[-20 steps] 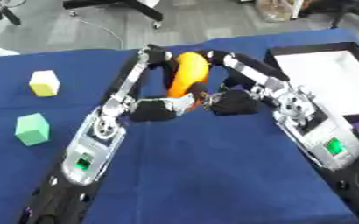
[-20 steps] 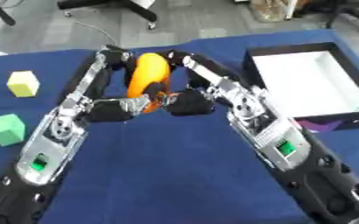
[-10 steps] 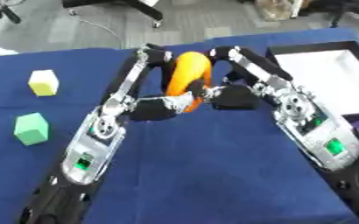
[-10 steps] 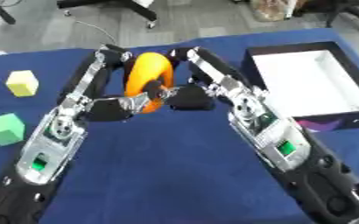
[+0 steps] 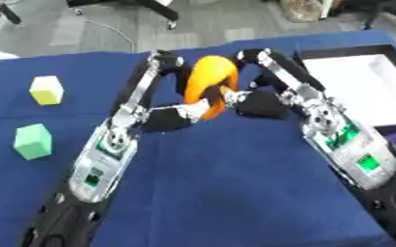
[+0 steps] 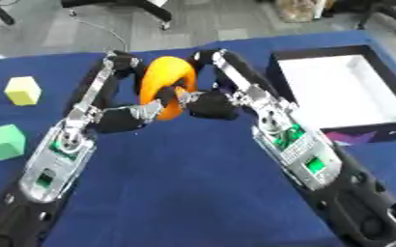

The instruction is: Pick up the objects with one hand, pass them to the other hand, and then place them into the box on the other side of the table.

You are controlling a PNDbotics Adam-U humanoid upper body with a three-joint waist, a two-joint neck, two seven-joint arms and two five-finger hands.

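Observation:
A curved orange object point(image 5: 210, 79) is held up above the middle of the blue table. My left hand point(image 5: 177, 116) comes in from the left and its fingers are curled on the object's lower end. From the right, my right hand point(image 5: 256, 103) meets the object's right side and is closed against it too. Both dark hands press on the object, so the exact contact is hard to make out. The black box with a white inside point(image 6: 343, 94) lies at the table's right side.
A yellow cube point(image 5: 47, 89) and a green cube point(image 5: 33, 141) sit on the blue cloth point(image 5: 227, 193) at the left. Grey floor and chair legs lie beyond the table's far edge.
Both hands and the orange object have stayed almost in place; my right hand has shifted slightly up against the object.

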